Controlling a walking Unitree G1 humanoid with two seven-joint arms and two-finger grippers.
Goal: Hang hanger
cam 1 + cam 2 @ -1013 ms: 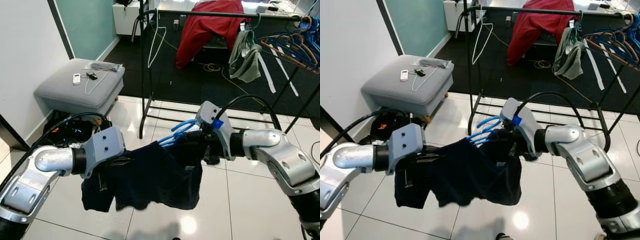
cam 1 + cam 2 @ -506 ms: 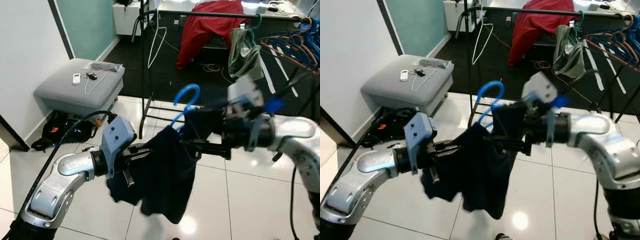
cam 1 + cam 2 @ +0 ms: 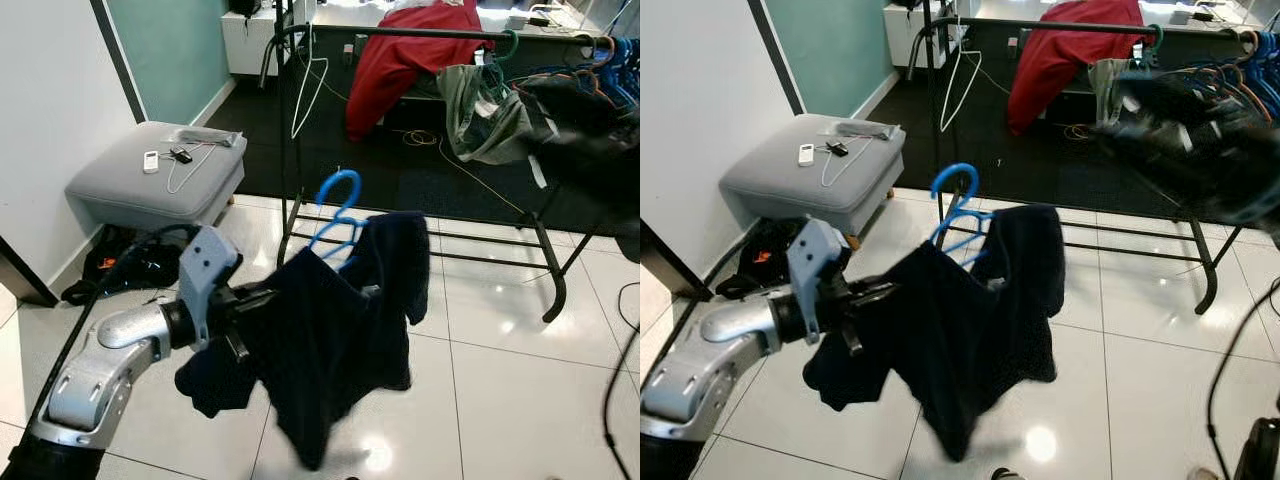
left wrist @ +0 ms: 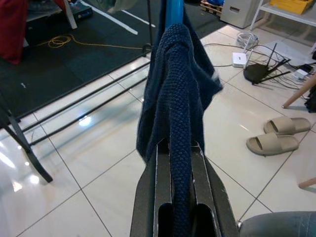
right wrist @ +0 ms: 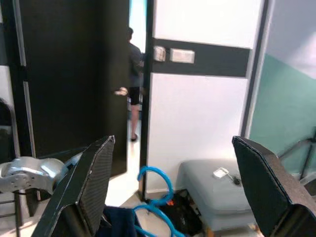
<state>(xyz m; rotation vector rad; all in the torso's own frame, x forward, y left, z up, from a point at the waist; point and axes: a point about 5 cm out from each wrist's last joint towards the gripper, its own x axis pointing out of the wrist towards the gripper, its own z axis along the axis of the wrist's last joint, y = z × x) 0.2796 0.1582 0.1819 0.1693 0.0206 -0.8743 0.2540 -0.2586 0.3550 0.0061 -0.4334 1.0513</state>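
A blue hanger [image 3: 337, 198] carries a dark blue knitted sweater [image 3: 335, 340], its hook pointing up. My left gripper [image 4: 180, 158] is shut on a fold of the sweater and holds it above the white tiles, low and left of centre. The black clothes rail [image 3: 400, 33] stands behind, with a grey-green garment hanging on it and a red one lying behind it. My right arm [image 3: 1195, 140] is a dark blur raised at the upper right. The right gripper [image 5: 173, 143] is open and wide, with nothing between its fingers.
A grey ottoman [image 3: 155, 180] with a remote and cables stands at the left by the wall, a black bag [image 3: 110, 265] under it. A white hanger [image 3: 305, 90] and blue hangers [image 3: 620, 50] hang on the rack. Slippers [image 4: 276, 133] lie on the tiles. A person [image 5: 134, 69] stands in a doorway.
The right gripper has let go of the hanger and sweater and swung up to the right. The sweater now hangs from the left gripper alone, slightly lower.
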